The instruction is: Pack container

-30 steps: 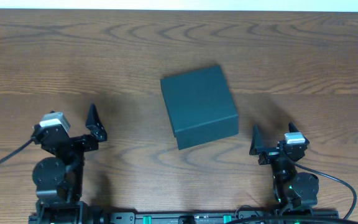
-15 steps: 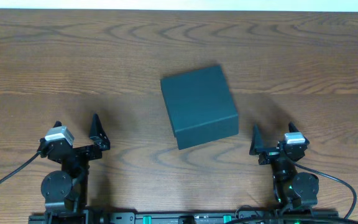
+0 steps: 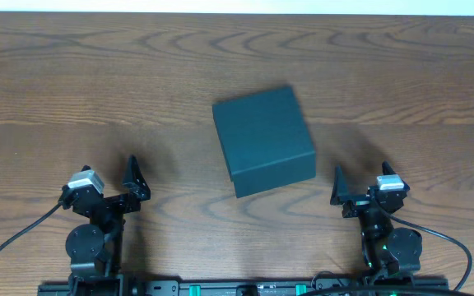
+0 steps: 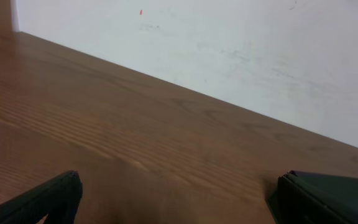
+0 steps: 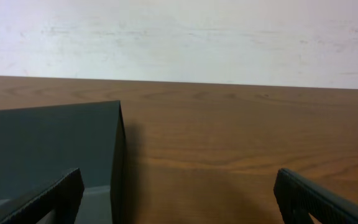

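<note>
A view from above is showing a brown wood-grain desk with two black robot arms at its near edge. The container, a dark teal-grey square box, is sitting near the middle of the desk, a little to the right of centre and turned slightly askew. Its flap lid is lying flat and closed (no gap is showing along the top). Nothing is touching it.

The left gripper is hovering at the near left, well apart from the container, with its jaws standing wide open and holding nothing. A dark cable is trailing from this arm towards the left edge.

The right gripper is waiting at the near right, closer to the container but not touching it. Its jaws are also spread wide and holding nothing.

The right wrist camera is looking across the desk towards a pale wall. The container is filling the lower left of that view, partly behind one black fingertip. The left wrist camera is showing mostly bare desk and wall. The dark shape at its right edge is the container, partly behind a fingertip.
</note>
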`<action>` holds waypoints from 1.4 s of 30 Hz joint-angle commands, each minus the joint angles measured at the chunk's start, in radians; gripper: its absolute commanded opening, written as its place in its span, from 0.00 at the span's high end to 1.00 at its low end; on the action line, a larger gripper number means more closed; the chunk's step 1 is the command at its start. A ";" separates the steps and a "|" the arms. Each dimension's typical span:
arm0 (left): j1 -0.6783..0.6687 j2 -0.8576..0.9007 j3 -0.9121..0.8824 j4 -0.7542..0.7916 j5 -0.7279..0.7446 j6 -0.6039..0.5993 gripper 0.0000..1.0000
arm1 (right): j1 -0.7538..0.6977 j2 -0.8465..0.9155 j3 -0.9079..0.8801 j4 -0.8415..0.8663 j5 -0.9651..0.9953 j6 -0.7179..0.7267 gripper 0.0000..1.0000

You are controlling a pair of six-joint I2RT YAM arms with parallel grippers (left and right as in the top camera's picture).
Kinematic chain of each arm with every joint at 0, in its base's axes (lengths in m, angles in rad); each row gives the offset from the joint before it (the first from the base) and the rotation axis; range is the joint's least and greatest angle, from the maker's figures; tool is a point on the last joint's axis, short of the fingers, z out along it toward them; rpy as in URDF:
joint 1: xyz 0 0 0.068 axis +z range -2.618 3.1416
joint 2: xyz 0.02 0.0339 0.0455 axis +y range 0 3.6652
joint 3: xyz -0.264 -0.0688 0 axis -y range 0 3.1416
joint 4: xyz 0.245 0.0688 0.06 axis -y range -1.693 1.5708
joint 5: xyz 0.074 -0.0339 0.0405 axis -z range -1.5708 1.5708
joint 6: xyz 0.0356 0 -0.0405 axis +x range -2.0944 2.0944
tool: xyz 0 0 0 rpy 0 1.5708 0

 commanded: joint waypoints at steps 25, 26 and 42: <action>-0.031 -0.074 -0.061 0.011 -0.001 -0.024 0.02 | -0.016 -0.010 -0.003 -0.003 0.011 0.018 0.01; -0.035 -0.076 -0.064 0.011 -0.001 -0.024 0.01 | -0.016 -0.010 -0.003 -0.003 0.011 0.018 0.01; -0.040 -0.106 -0.115 0.007 -0.001 -0.011 0.02 | -0.016 -0.010 -0.003 -0.003 0.011 0.018 0.01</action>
